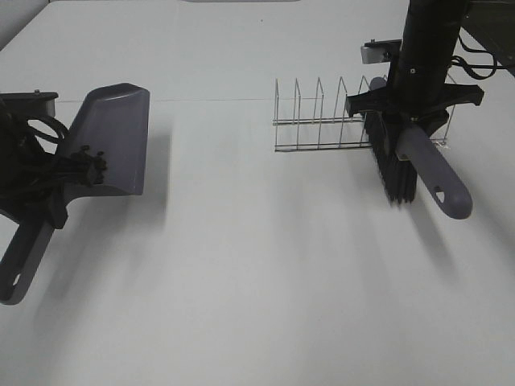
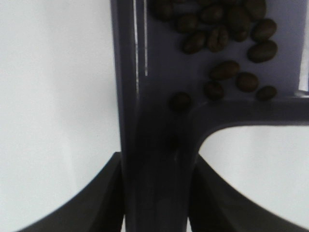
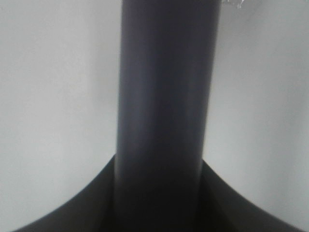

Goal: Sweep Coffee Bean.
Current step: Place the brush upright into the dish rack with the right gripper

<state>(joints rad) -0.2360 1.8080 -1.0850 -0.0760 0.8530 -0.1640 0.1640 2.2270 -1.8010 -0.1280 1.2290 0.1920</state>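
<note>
A grey dustpan (image 1: 113, 137) hangs above the table at the left, held by its handle in my left gripper (image 1: 76, 165), which is shut on it. In the left wrist view the coffee beans (image 2: 227, 43) lie as a dark cluster inside the dustpan (image 2: 159, 72), near its back wall. At the right, my right gripper (image 1: 402, 108) is shut on the grey handle of a brush (image 1: 426, 169); its black bristles (image 1: 394, 173) point down above the table. The right wrist view shows only the brush handle (image 3: 164, 106) between the dark fingers.
A wire dish rack (image 1: 322, 117) stands on the white table (image 1: 257, 281) at the back right, just behind and left of the brush. Cables trail from the right arm at the top right corner.
</note>
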